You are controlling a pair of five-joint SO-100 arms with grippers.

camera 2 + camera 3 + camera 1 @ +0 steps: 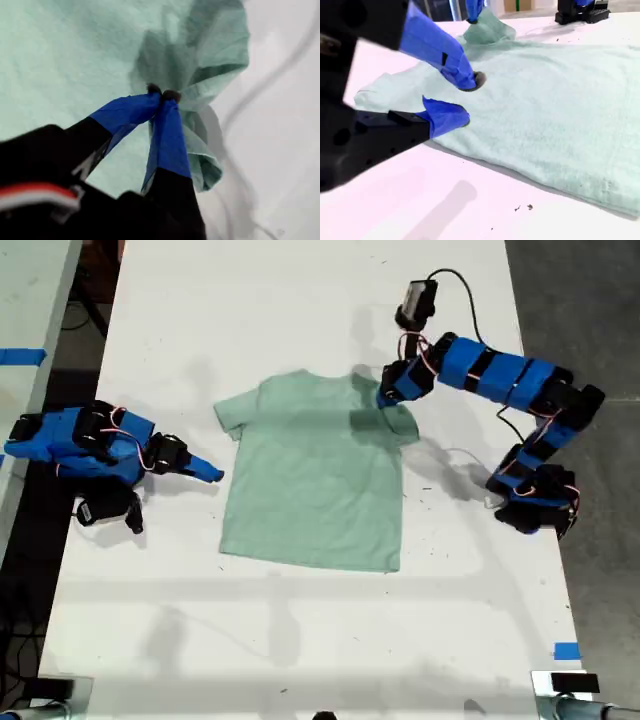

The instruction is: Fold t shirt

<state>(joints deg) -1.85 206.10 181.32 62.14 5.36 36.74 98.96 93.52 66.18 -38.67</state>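
In the exterior view, the pale mint-green cloth t shirt (315,480) lies flat in the middle of the white table (300,640). My first gripper (383,397) is at its sleeve on that view's right. My second gripper (212,475) hovers over the table beside the shirt, on that view's left.

In the first wrist view, my first gripper (161,93) has its fingers pinched tight on bunched sleeve cloth (210,60).

In the second wrist view, my second gripper (470,100) has its fingers apart, holding nothing, near the shirt's edge (520,130).

surface: white table (300,640) | on it: t shirt (310,490), spread flat | blue tape (566,651) near edge
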